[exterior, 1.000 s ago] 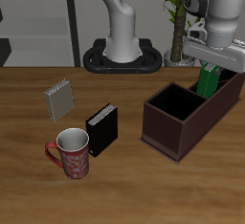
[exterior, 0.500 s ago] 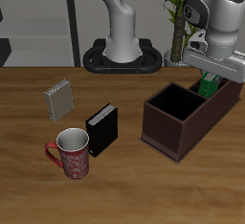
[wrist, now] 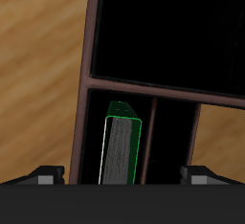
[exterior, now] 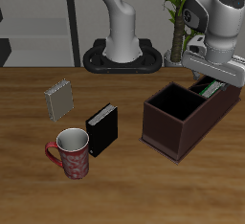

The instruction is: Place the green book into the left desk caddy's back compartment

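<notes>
The green book (wrist: 122, 153) stands on edge inside a narrow back compartment (wrist: 150, 132) of the left desk caddy (exterior: 176, 132), a dark maroon box. In the exterior view only a sliver of the book (exterior: 208, 87) shows above the caddy's rim, under the hand. My gripper (exterior: 213, 78) hangs right above that compartment. In the wrist view my gripper (wrist: 120, 178) has its fingertips (wrist: 44, 177) spread wide to either side of the book, not touching it. The caddy's large square section (wrist: 172, 27) is empty.
A black book (exterior: 100, 129), a grey book (exterior: 59, 100) and a red patterned mug (exterior: 72, 153) lie on the table away from the caddy. A potted plant (exterior: 177, 17) stands behind the caddy, beside the robot's base (exterior: 122, 56).
The green book stood high above the caddy's rim a second ago; it has sunk down into the narrow compartment. My gripper has come down a little with it.
</notes>
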You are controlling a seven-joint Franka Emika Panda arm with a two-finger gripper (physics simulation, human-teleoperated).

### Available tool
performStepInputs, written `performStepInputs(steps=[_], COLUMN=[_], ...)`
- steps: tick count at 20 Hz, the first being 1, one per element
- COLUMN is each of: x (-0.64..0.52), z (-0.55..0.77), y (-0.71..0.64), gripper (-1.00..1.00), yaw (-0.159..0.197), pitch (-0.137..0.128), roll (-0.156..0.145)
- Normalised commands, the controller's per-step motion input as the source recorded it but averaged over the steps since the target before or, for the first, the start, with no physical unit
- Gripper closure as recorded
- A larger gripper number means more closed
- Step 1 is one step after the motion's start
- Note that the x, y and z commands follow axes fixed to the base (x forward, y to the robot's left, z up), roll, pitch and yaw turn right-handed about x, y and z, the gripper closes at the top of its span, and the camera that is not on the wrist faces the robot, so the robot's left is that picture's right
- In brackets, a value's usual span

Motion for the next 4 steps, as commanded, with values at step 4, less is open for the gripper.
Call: performStepInputs(steps=[4], x=[0.02], z=[-0.05], y=[-0.05], gripper=[-1.00], yaw=[0.008], pitch=[0.011], roll=[-0.013])
